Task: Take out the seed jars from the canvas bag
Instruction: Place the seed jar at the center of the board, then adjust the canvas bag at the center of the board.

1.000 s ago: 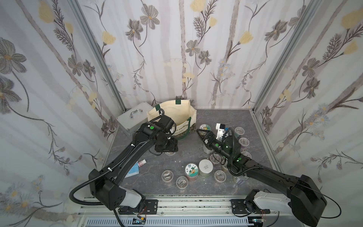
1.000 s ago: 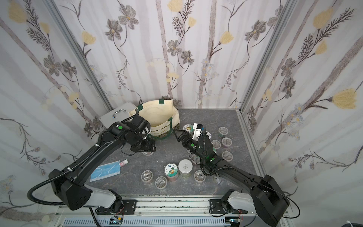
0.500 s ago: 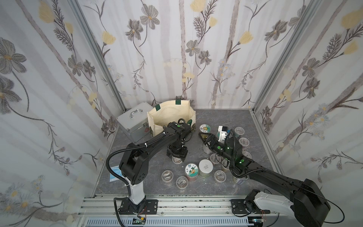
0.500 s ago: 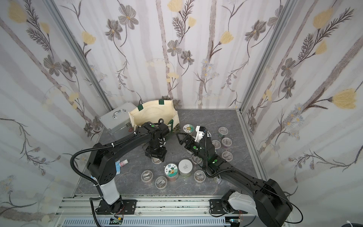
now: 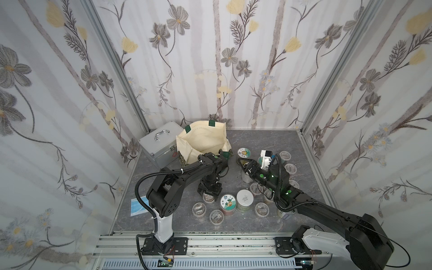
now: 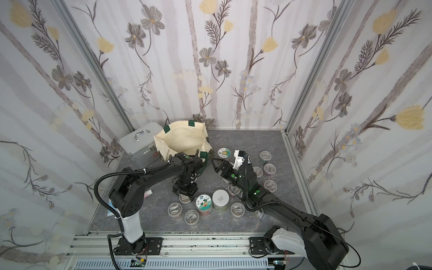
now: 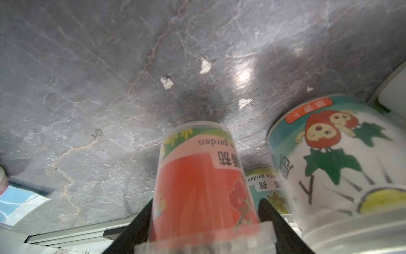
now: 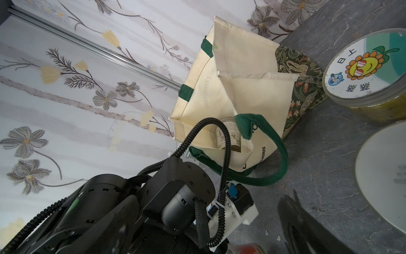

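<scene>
On the counter side of the bag, just beside a sticker-lidded jar, the left fingers clasp a red-labelled seed jar upright, base pointing down. Another seed jar shows inside the canvas bag, ahead of the spread, empty right fingers, which belong to the nearer free arm.

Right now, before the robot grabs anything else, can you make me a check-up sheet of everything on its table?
Surface: grey marbled table, a few white chips.
Job's things: canvas bag open at the back; many seed jars standing on the table; one jar inside the bag.
Clutter: silver case, blue face mask, pink-capped bottle.
Grippers: left gripper shut on a red-label jar, low over the table; right gripper open, empty.
Cables: black hoses loop along both arms; no snag seen.
Surroundings: flowery walls, metal rail in front.
</scene>
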Robot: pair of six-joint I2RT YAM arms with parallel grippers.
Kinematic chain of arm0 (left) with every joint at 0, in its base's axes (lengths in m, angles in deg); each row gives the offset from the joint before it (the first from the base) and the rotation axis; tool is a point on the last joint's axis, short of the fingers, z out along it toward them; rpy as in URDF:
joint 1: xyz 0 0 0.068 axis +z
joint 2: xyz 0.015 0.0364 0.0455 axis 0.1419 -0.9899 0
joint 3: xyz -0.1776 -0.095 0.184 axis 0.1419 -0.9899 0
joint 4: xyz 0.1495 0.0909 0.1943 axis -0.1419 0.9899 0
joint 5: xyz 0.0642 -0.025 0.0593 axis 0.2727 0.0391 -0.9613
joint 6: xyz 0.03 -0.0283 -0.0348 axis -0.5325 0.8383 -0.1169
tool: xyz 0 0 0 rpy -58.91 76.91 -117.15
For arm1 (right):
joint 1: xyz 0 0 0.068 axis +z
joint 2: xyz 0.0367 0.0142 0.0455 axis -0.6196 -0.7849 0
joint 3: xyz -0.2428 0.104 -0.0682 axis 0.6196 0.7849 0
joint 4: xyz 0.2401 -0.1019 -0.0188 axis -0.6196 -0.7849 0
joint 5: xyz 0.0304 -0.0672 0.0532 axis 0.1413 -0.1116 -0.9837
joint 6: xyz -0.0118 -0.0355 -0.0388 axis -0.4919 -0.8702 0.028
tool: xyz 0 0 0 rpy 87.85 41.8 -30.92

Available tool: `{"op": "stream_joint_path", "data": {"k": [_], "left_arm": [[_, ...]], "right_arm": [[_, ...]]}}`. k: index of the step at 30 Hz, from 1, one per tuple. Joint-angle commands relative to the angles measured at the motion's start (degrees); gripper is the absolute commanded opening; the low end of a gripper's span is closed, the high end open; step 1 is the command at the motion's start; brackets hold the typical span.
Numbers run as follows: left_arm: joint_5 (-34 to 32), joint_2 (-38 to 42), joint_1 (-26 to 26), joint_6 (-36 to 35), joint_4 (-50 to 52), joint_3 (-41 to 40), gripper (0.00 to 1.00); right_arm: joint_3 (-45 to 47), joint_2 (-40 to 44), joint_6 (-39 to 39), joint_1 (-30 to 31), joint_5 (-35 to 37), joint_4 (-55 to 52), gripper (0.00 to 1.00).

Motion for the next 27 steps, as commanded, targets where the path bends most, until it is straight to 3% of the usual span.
{"op": "stream_joint_path", "data": {"k": [1, 5, 12, 16, 21, 27], "left_arm": [[0.47, -0.63, -0.25, 0.73, 1.05, -0.34, 0.76], [-0.1, -0.13, -0.51, 0.64, 1.96, 1.07, 0.99], [-0.41, 7.24, -0.95, 1.49, 7.62, 11.86, 1.0], [-5.6, 14.02, -0.44, 2.36, 10.25, 20.6, 1.0], [-14.37, 17.93, 7.57, 2.64, 9.0, 30.52, 1.0], [-21.49, 8.01, 21.57, -4.57, 3.89, 44.27, 1.0]], "right_arm": [[-0.19, -0.42, -0.32, -0.02, -0.62, 2.33, 1.0], [-0.35, -0.28, -0.26, 0.01, -0.75, 2.23, 1.0], [-1.95, -0.14, -2.08, -0.31, -0.8, 0.13, 1.0], [-7.34, -2.41, -5.5, -0.37, -3.03, -4.07, 0.97], [-19.17, -9.57, -9.77, -0.07, -7.8, -8.87, 0.91], [-31.03, -18.48, -12.33, 0.99, -12.13, -13.18, 0.86]]}}
